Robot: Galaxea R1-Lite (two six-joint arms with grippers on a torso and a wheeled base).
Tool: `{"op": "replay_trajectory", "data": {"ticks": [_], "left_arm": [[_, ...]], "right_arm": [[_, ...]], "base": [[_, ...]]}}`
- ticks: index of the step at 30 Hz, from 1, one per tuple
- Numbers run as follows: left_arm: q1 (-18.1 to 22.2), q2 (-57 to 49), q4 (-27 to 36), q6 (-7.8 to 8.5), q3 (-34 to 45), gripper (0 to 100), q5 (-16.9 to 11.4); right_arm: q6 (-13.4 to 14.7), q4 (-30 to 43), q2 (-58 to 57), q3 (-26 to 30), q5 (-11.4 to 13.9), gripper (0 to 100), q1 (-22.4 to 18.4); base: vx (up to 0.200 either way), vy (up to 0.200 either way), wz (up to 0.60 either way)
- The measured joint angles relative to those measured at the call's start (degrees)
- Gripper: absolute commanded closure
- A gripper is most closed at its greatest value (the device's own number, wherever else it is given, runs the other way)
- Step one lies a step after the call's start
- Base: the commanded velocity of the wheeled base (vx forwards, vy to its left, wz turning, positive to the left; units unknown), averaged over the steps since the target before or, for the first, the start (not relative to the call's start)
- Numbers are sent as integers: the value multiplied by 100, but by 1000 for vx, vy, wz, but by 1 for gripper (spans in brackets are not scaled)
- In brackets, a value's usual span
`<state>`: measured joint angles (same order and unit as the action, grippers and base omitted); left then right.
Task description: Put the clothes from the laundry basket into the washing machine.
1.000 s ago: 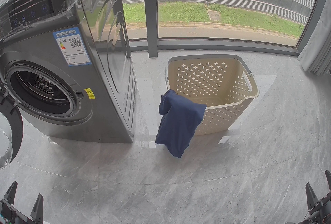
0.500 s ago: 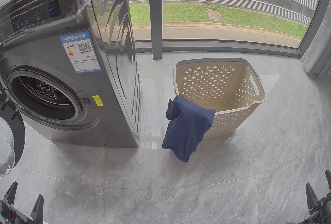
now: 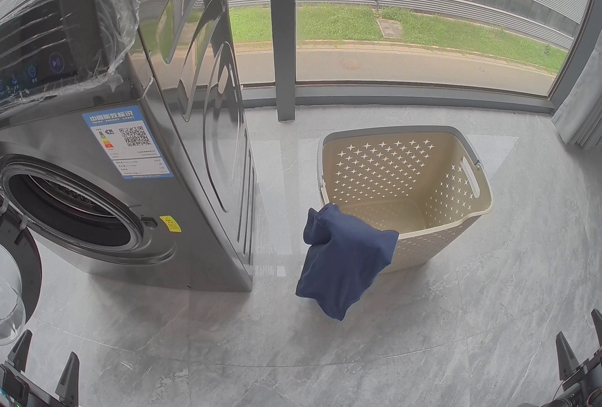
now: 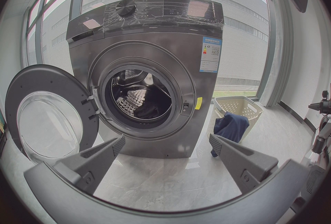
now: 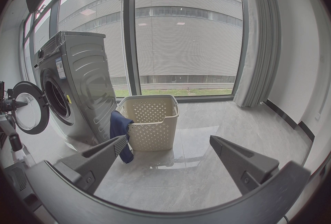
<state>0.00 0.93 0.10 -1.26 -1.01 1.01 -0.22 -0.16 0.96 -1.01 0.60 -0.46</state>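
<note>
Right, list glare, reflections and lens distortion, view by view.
Head view: washer side mirrors the window; floor sheen beside it. Left wrist view: fisheye bends the window frames, dark corners. Right wrist view: floor mirrors the basket.

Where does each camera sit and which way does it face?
Head view: on the head, facing forward-down at washing machine, laundry basket, blue garment; left gripper and right gripper at lower corners.
Left wrist view: left wrist, facing the machine's open door; own open fingers.
Right wrist view: right wrist, facing basket and window; own open fingers.
Shared: all show basket and garment.
</note>
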Motion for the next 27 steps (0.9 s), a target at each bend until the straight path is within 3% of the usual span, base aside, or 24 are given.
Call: {"op": "replay_trajectory", "data": {"ticks": [17, 20, 27], "left_arm": [[0, 0, 0, -71, 0, 0, 5], [-2, 0, 0, -71, 0, 0, 5], [0, 0, 0, -68, 0, 0, 10]], "right_arm": [[24, -161, 0, -9, 99, 0, -2], [40, -304, 41, -243, 106, 0, 5], [457, -607, 906, -742, 296, 0, 299]], "base": [[0, 0, 0], [0, 0, 0], [0, 0, 0]]}}
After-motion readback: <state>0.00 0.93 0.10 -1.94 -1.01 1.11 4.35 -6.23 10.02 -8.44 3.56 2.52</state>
